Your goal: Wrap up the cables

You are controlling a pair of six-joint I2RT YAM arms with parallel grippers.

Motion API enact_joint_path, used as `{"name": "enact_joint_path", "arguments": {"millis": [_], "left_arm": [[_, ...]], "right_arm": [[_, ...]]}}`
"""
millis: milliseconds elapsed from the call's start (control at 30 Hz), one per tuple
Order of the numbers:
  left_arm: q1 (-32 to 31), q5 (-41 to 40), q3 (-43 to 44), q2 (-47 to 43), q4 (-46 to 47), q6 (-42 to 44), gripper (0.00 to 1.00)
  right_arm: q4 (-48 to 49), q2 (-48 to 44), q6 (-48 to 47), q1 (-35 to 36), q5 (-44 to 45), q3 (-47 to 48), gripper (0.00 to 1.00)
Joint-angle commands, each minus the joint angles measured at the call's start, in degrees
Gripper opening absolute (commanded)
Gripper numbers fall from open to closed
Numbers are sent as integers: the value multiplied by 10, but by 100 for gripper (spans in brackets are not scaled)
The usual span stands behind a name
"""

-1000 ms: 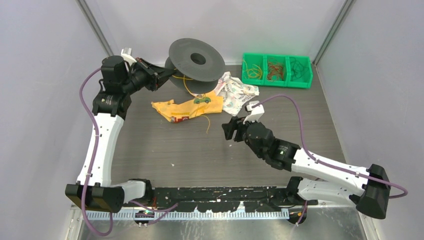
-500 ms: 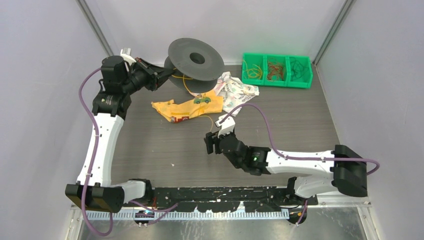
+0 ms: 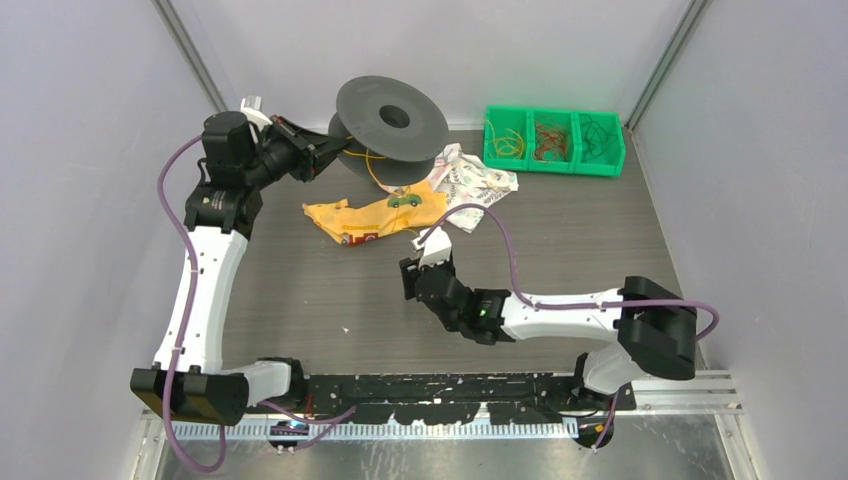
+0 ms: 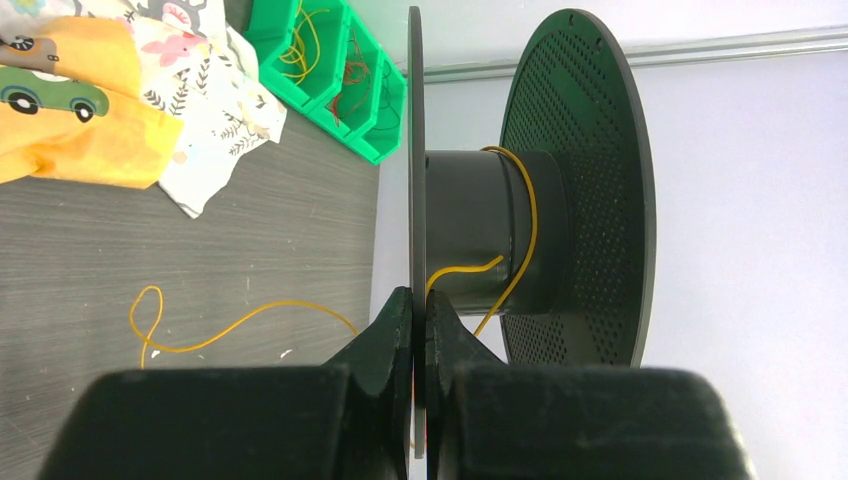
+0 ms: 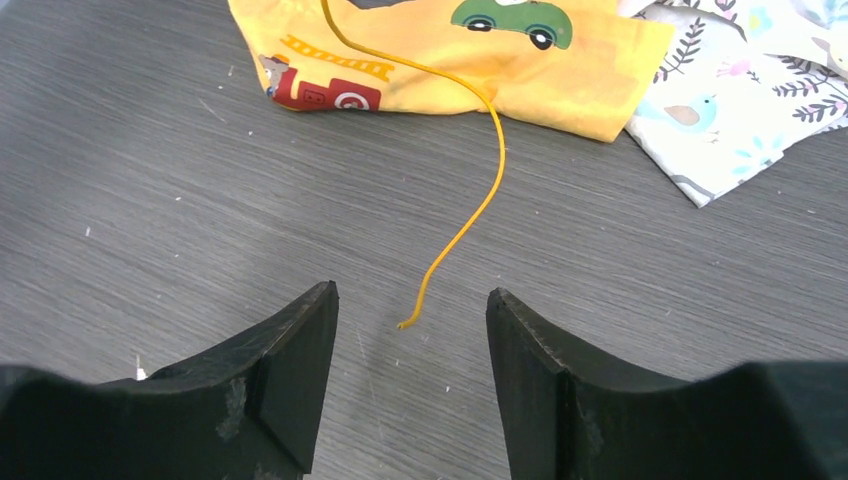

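perforated black spool [image 3: 392,118] upper centre, its thin flange pinched in left claw [image 4: 420,315], thread-thin yellow cable [image 5: 470,215] curling over grey woodgrain table [image 5: 150,180], right claw [image 5: 410,295] wide, empty

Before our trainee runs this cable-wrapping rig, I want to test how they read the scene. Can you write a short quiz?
1. True or false: the left gripper is shut on the black spool's flange.
2. The yellow cable's free end lies: A) wound on the spool; B) in the air just ahead of the open right gripper; C) clamped in the left gripper.
3. How many compartments does the green bin have?
Key: 1 true; 2 B; 3 three.
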Motion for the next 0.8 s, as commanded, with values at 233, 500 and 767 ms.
{"name": "enact_joint_path", "arguments": {"millis": [233, 500, 767], "left_arm": [[4, 13, 23, -24, 60, -18, 1], [4, 16, 20, -22, 60, -14, 1], [10, 100, 14, -20, 24, 71, 0]], "right_arm": [[35, 18, 20, -34, 12, 28, 2], [8, -71, 51, -75, 16, -20, 1], [-55, -194, 80, -233, -66, -43, 1]]}}
